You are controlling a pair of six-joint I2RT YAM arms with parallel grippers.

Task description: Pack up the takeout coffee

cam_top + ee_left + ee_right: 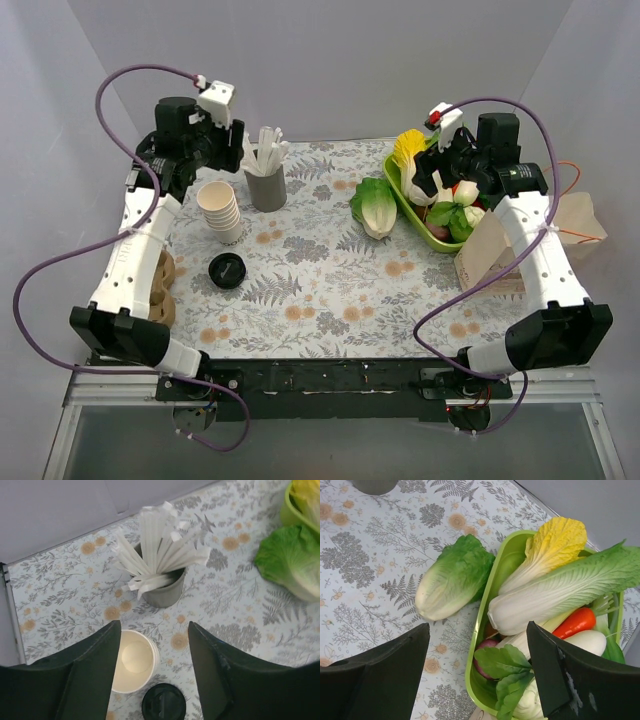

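Note:
No cup with a lid on it shows in any view; the takeout coffee is out of view. A stack of lidless cream cups [222,210] stands at the back left, with a loose black lid [227,270] on the cloth in front of it. Both also show in the left wrist view, the stack [134,660] and the lid [163,702]. My left gripper [235,150] hangs open and empty high above them [154,625]. My right gripper [435,165] is open and empty over the green tray [478,626].
A grey holder of white paper-wrapped sticks [267,180] stands beside the cups. A loose lettuce [374,208] lies mid-table. The green tray [396,195] holds vegetables. A brown paper bag [485,250] stands at the right. Brown items [163,285] lie by the left arm.

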